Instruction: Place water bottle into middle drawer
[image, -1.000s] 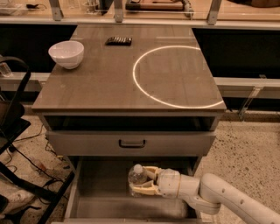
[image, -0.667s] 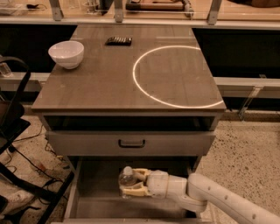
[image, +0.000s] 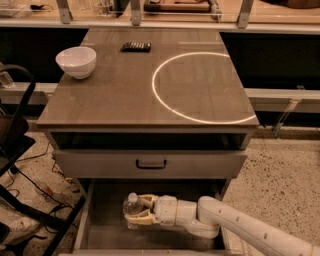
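The water bottle (image: 132, 206), clear with a white cap, stands upright inside the open middle drawer (image: 102, 220), left of the drawer's middle. My gripper (image: 136, 210) reaches in from the right on a white arm. Its tan fingers (image: 145, 200) sit on either side of the bottle and are shut on it. The bottle's base is low, at or just above the drawer floor; I cannot tell whether it touches.
A shut grey drawer front with a dark handle (image: 151, 163) overhangs the open drawer. On the cabinet top (image: 115, 95) stand a white bowl (image: 76, 61) at the back left and a dark flat object (image: 135, 46). A black frame (image: 17, 150) and cables lie at the left.
My gripper has carried the bottle leftward inside the open drawer, from about the middle to left of the middle. The bowl and drawer have not moved.
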